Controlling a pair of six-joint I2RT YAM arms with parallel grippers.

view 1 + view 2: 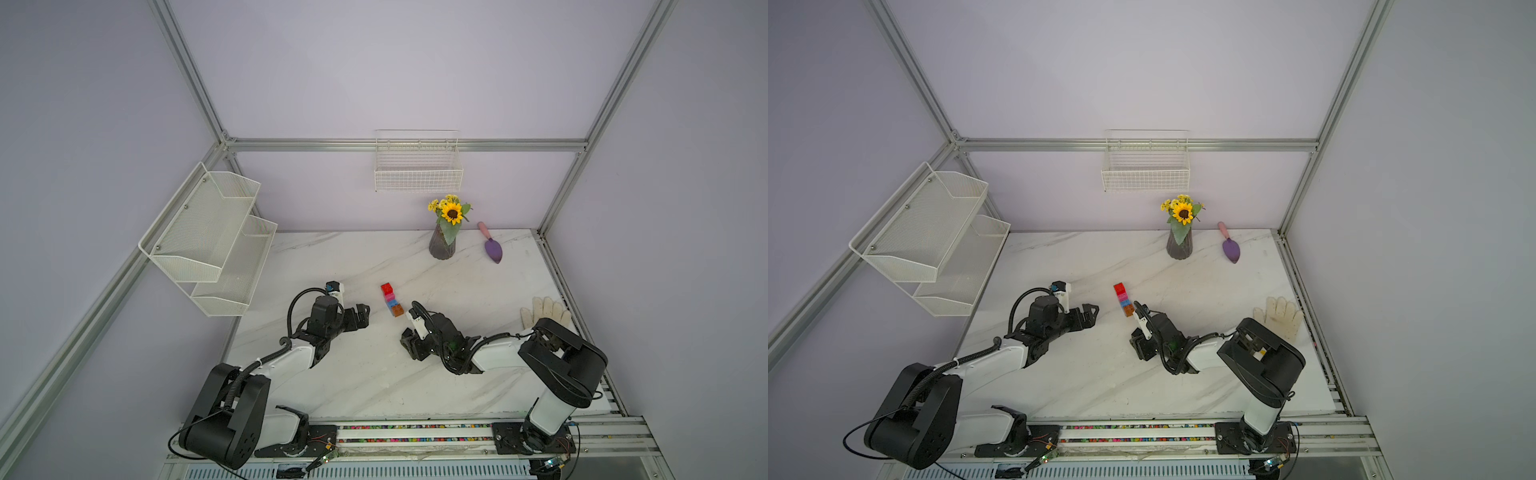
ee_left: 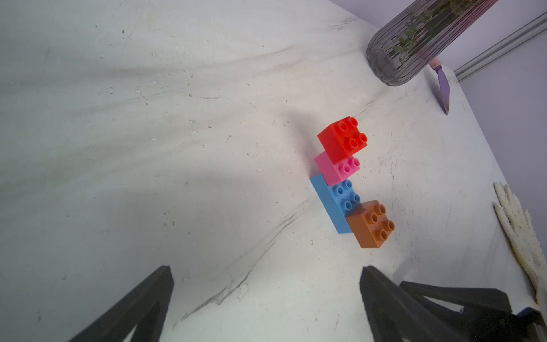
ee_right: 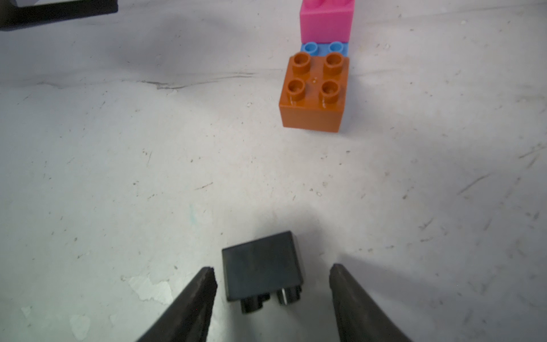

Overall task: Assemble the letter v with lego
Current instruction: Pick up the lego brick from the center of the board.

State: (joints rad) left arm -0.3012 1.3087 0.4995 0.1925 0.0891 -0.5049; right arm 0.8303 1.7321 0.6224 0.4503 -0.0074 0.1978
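My left gripper [image 2: 266,269] hangs with its jaws spread wide and empty, just beside the part-built letter v [image 1: 392,300] near the middle of the white marbled worktop [image 1: 374,374]. That chevron shows in both top views as a short stepped row. The long light-blue studded brick [image 2: 331,201] lies at the bottom. The square pink brick [image 2: 334,170] is pressed onto one end of it, and the square red brick [image 2: 340,139] is stepped on top of the pink one. The square orange-brown brick [image 2: 370,225] overlaps the blue brick's other end. My right gripper [image 3: 272,269] is low over the worktop, closer to the front edge than the row. Its jaws stand apart on either side of the square black brick [image 3: 262,266], with a gap showing at each finger, so I grip nothing. That black brick lies tipped on its side, studs towards my wrist, well apart from the orange-brown one.
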